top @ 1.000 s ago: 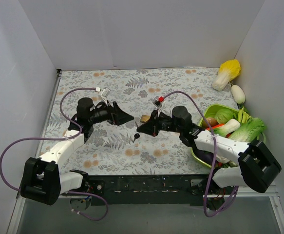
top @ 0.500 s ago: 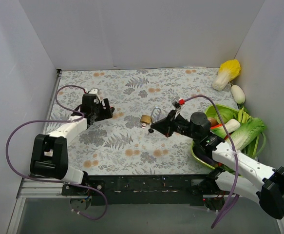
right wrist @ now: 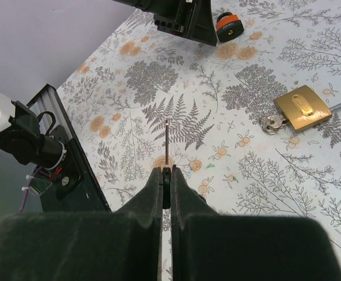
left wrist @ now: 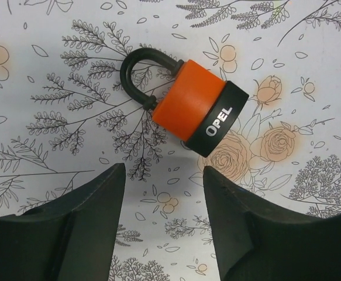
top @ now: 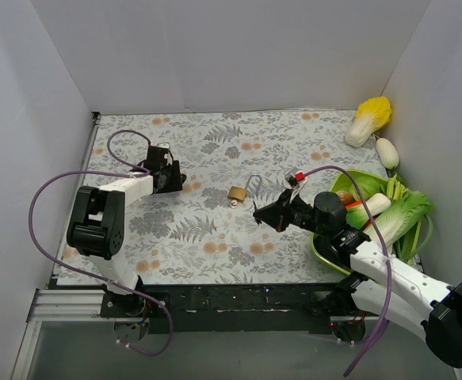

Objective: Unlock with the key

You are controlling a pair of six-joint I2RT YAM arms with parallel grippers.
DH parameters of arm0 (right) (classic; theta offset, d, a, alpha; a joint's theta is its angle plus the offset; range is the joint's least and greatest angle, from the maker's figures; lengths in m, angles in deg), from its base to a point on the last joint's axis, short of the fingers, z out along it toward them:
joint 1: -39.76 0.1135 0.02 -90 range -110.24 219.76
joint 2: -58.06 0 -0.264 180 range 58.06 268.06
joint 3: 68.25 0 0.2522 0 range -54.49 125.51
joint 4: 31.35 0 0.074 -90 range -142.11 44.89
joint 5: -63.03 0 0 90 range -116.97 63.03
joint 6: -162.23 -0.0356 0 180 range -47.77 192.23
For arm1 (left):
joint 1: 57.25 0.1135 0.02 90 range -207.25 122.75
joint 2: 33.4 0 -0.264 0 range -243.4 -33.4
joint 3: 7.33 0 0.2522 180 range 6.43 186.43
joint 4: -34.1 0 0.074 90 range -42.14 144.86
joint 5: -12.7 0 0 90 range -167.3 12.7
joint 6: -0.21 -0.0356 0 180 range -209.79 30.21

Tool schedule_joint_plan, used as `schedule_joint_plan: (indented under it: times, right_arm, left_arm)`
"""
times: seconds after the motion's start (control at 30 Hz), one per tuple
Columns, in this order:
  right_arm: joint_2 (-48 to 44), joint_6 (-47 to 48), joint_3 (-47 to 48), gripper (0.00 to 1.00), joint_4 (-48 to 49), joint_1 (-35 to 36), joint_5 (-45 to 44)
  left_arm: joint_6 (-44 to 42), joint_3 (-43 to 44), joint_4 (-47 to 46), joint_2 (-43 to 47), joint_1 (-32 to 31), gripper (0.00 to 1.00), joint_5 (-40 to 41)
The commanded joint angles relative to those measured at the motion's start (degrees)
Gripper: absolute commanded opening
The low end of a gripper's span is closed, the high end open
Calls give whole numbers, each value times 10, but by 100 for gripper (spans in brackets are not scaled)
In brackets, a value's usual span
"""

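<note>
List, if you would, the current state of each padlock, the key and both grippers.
Orange padlock: lying flat, shackle shut.
Brass padlock: lying flat, a silver key at its base; shackle state unclear.
Held key: pinched in the right gripper, blade pointing forward.
Left gripper: open, empty, the orange padlock just ahead of its fingers.
Right gripper: shut on the held key.

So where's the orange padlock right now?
In the left wrist view the orange padlock lies on the floral cloth just beyond the open left end effector, well left of the brass padlock.
</note>
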Motion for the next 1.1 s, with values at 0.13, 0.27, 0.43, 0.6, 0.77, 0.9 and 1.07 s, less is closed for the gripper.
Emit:
schedule_joint_plan:
  times: [0.13,0.27,0.43,0.6,0.77,0.9,1.07]
  right_arm:
    - [-17,13,-1,1,17,-12,-2]
    - [-11,11,-1,1,23,-15,1]
    - [-11,8,-1,1,26,-16,4]
    - [-14,7,-4,1,23,-17,4]
    - [-17,6,-8,1,21,-18,3]
    - [-21,4,-11,1,19,-19,0]
    - [-34,5,-15,1,7,-19,-7]
  left_arm:
    - [-14,22,-16,-22,-7,54,-21]
    - [-16,23,-24,-39,-7,54,-13]
    - [-20,38,-10,-60,-6,53,71]
    - [-27,44,-5,-63,-2,52,108]
    - [-33,41,-5,-56,-1,52,124]
    - [-36,38,-6,-44,3,53,141]
    - [-45,31,-5,-10,9,54,126]
